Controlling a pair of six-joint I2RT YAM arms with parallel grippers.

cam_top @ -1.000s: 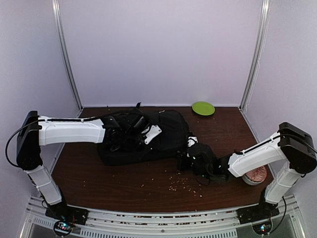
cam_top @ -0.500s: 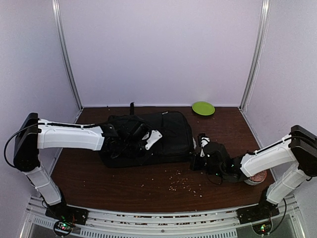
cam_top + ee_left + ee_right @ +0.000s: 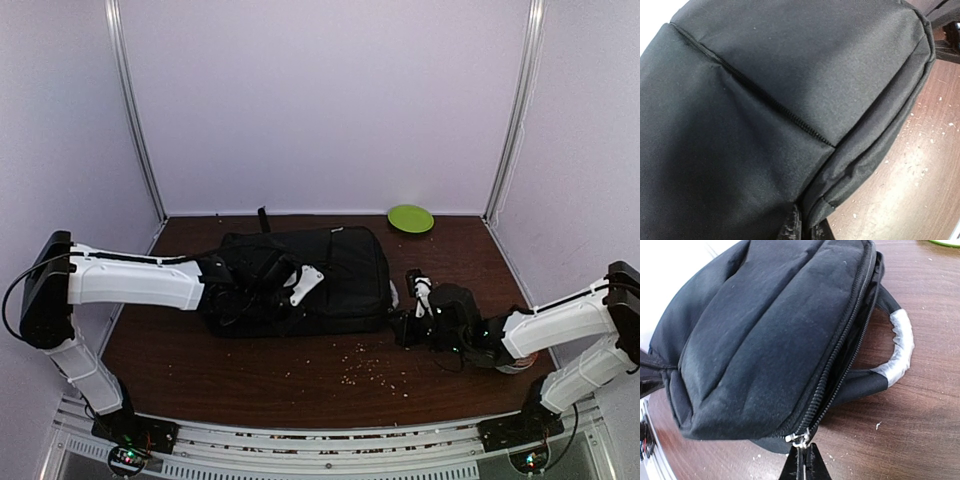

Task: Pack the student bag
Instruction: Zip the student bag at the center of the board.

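Brown table (image 3: 200,350), student bag (image 3: 340,265), crumbs (image 3: 370,372), green plate (image 3: 411,218)

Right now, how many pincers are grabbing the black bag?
2. The left pincer pinches fabric on the left half of the student bag; the right pincer is shut on the zipper pull at the bag's right end.

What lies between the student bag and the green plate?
Only bare tabletop separates the student bag and the green plate, as the top external view shows.
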